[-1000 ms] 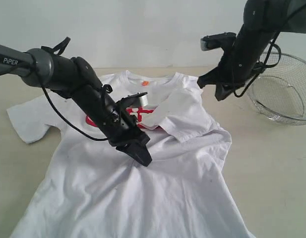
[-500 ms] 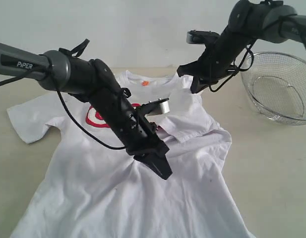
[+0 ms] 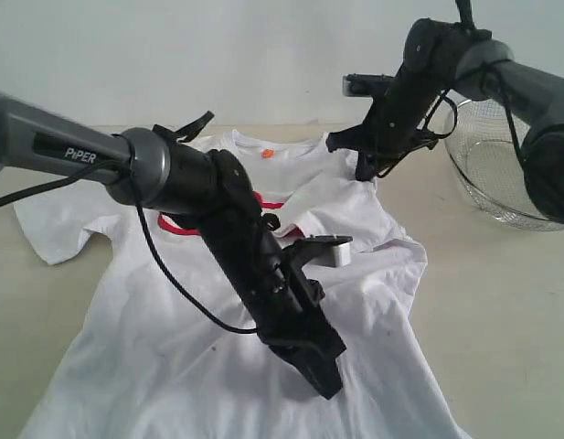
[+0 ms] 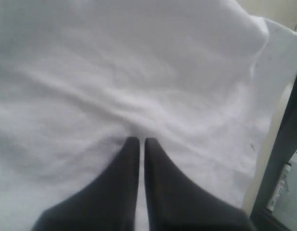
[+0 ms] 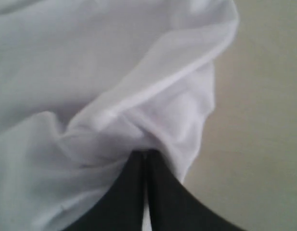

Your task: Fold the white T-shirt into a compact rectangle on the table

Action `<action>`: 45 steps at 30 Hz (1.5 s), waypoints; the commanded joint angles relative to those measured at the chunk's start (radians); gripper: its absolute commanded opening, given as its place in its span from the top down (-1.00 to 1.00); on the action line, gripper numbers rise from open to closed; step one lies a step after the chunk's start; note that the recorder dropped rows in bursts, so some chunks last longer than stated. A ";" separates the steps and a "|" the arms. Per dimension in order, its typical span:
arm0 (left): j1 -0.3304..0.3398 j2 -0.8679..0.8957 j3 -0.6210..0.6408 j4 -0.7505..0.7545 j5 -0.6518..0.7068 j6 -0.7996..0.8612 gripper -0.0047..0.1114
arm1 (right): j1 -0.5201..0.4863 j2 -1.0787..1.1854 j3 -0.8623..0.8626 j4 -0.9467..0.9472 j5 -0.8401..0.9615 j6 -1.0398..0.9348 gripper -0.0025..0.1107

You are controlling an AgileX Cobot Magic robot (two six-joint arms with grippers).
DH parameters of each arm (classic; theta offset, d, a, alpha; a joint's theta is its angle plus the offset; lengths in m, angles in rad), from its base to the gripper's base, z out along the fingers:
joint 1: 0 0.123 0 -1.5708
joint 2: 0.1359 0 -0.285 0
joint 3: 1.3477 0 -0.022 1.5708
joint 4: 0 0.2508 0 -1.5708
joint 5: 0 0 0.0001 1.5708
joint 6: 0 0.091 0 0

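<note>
The white T-shirt [image 3: 154,347] lies face up on the table [image 3: 501,302], with an orange neck tag [image 3: 268,153] and red lettering [image 3: 176,224] partly hidden by my left arm. Its right sleeve [image 3: 341,215] is folded in over the chest. My left gripper [image 3: 329,386] is shut, tips down on the lower body of the shirt [image 4: 138,72]; in the left wrist view the gripper [image 4: 137,139] has creases running from its tips. My right gripper [image 3: 364,172] is shut at the shirt's right shoulder. Its tips [image 5: 145,153] butt against a bunched fold of the shirt [image 5: 90,72].
A wire basket [image 3: 515,165] stands at the far right of the table, just beyond my right arm. The shirt's left sleeve [image 3: 48,224] lies spread out flat. Bare tabletop [image 5: 264,120] shows beside the shoulder fold.
My left gripper has slid down the shirt from the chest toward the hem, staying shut. The right gripper has moved left from off the shirt onto the right shoulder.
</note>
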 commanded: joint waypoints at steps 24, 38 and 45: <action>0.099 -0.404 0.146 0.440 -0.148 -0.265 0.84 | -0.039 -0.234 -0.032 0.073 0.065 -0.166 0.96; 0.724 -0.437 0.240 0.164 -0.431 -0.063 0.84 | -0.029 -0.343 0.345 0.374 0.065 -0.348 0.96; 0.984 -0.291 0.151 -0.285 -0.304 0.165 0.84 | 0.036 -0.479 0.666 0.540 0.065 -0.560 0.96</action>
